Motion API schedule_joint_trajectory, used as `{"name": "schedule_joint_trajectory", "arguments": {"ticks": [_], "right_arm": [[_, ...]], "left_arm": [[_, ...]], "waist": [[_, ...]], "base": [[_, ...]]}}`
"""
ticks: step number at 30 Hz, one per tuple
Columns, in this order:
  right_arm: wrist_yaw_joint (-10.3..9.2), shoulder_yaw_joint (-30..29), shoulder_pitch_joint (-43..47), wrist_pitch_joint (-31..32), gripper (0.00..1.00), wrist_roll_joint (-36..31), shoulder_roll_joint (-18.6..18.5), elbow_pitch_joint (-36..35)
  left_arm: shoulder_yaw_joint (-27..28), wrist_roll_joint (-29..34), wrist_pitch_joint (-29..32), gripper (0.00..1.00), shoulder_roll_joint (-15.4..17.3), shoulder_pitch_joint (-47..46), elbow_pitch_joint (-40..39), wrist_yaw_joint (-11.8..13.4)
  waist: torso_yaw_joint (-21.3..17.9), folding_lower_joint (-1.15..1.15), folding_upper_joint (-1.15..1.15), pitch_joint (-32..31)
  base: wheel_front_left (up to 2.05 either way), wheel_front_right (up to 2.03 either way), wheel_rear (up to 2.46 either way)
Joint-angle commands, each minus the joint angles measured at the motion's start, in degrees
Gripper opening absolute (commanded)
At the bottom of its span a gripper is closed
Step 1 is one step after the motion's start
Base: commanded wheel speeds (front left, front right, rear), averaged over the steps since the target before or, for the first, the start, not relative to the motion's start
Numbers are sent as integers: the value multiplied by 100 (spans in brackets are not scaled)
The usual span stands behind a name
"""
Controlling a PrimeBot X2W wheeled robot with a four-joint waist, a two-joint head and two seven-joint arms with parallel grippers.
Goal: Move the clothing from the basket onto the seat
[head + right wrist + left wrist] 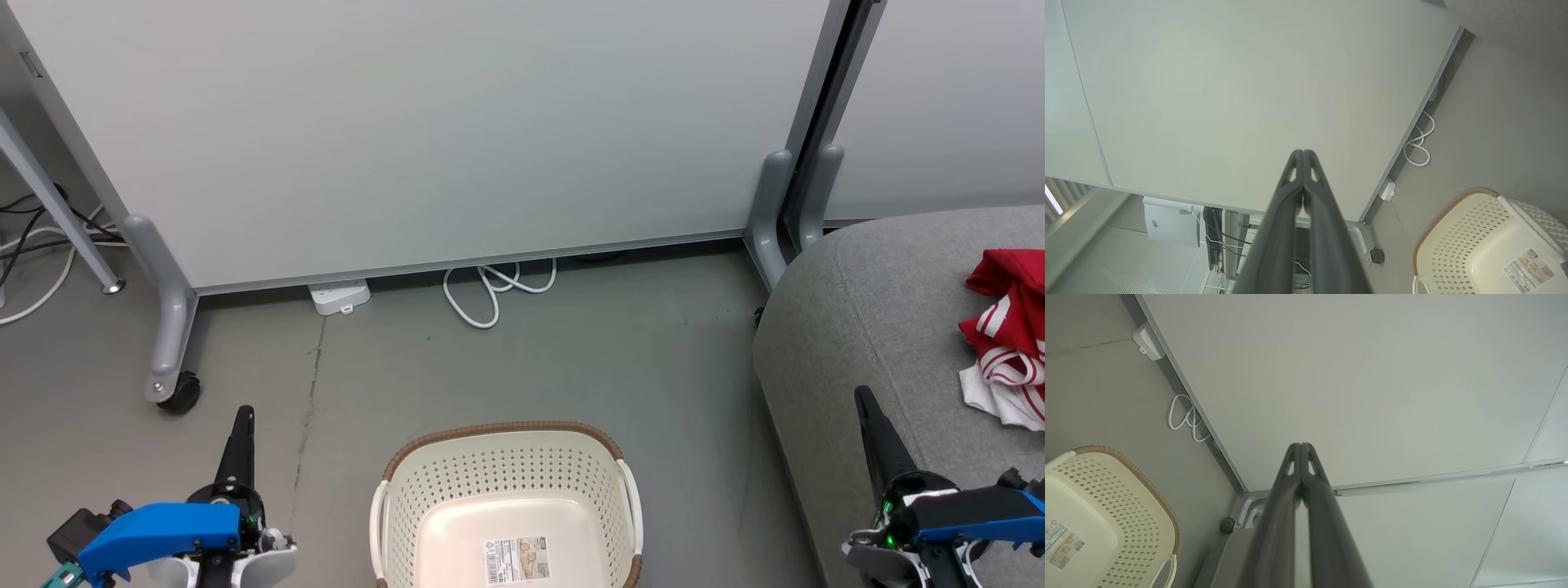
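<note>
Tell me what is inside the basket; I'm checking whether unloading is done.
The laundry basket holds just a paper label on its bare bottom, nothing else. Its near edge is cut off by the frame.

Even, soft, sharp indoor light

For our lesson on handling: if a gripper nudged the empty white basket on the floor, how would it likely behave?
Probably light: the basket is empty, perforated plastic. Likely stiff, since its walls hold their shape. On the smooth floor it would probably slide rather than tip.
</note>
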Motion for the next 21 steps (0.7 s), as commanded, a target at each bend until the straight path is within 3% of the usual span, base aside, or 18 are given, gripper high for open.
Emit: {"name": "schedule_joint_trajectory", "arguments": {"ticks": [1,21], "right_arm": [[2,-11,-116,18,0,154,-47,-14],[2,-13,-180,63,0,972,-52,46]], "left_arm": [[57,-118,43,0,-4,-103,-65,-16],[226,-792,253,0,-26,-152,-185,-19]], "waist": [[-8,0,0,2],[-90,0,0,20]], "base": [[0,0,0],[0,0,0]]}}
